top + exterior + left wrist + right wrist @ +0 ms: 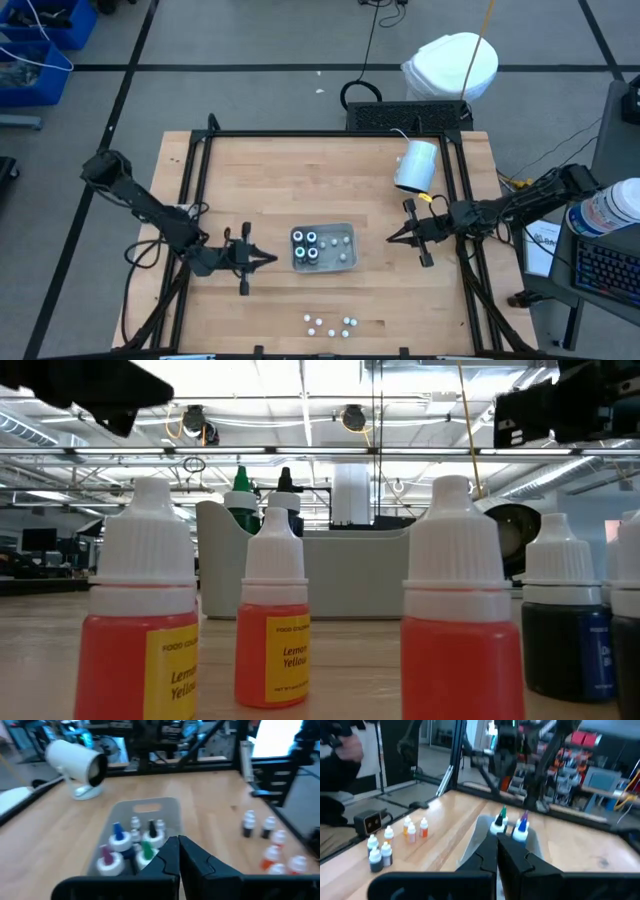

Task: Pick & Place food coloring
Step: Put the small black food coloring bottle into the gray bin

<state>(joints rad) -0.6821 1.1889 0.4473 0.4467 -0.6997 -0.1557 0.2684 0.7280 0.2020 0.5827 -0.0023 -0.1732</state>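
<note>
Four small food coloring bottles (310, 245) stand upright in the left half of a grey tray (340, 256) at the table's middle. The left wrist view shows their blue, purple, green and black tips (131, 842). My left gripper (272, 258) is shut and level just left of the tray, pointing at it with a small gap between them; its closed fingers (170, 857) show in front of the bottles. My right gripper (390, 239) is shut and level to the right of the tray, also pointing at it (497, 851). Neither holds anything.
Several loose bottles with white caps (330, 324) stand near the table's front edge; up close some are orange with yellow labels (272, 625) and some dark (563, 630). A white cylindrical device (417, 165) lies at the far right. A black frame (300, 135) rims the table.
</note>
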